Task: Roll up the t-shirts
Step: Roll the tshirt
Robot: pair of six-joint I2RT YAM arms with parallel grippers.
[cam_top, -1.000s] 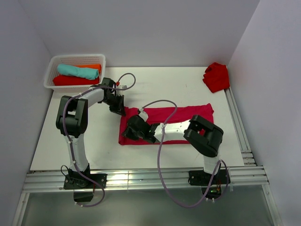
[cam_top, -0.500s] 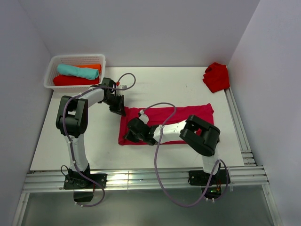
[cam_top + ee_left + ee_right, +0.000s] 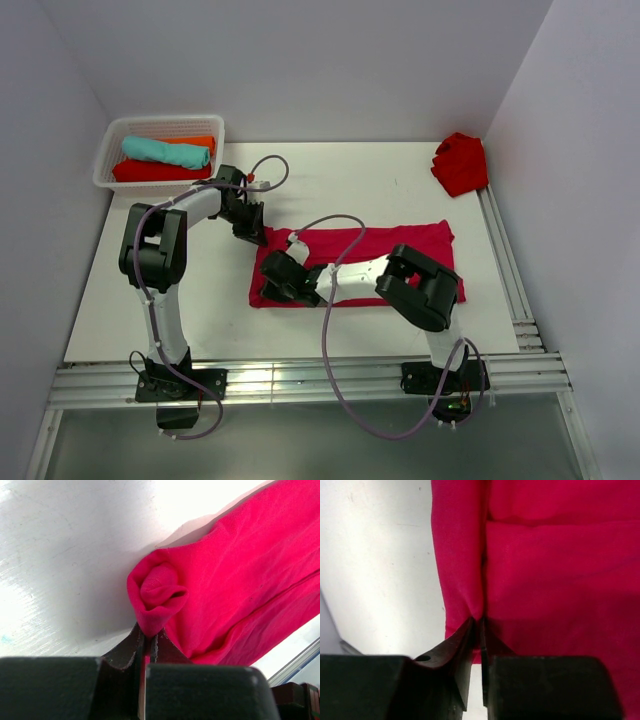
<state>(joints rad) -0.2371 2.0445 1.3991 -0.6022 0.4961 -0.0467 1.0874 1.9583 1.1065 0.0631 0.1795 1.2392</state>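
Note:
A pinkish-crimson t-shirt (image 3: 400, 243) lies folded into a long strip across the middle of the table. My left gripper (image 3: 250, 232) is shut on its far left corner, where the cloth bunches into a small knob (image 3: 159, 596). My right gripper (image 3: 278, 285) is shut on the near left edge of the strip, pinching a fold of cloth (image 3: 475, 607). A scarlet t-shirt (image 3: 461, 162) lies crumpled at the back right. Teal (image 3: 166, 150), orange (image 3: 198, 142) and red (image 3: 155, 172) rolled shirts lie in the basket.
A white mesh basket (image 3: 112, 150) stands at the back left corner. A metal rail (image 3: 505, 260) runs along the table's right edge. The right arm (image 3: 425, 285) lies low over the middle of the crimson strip. Walls close in on both sides.
The right gripper has moved slightly down at the strip's near edge. The left gripper has stayed at the far left corner.

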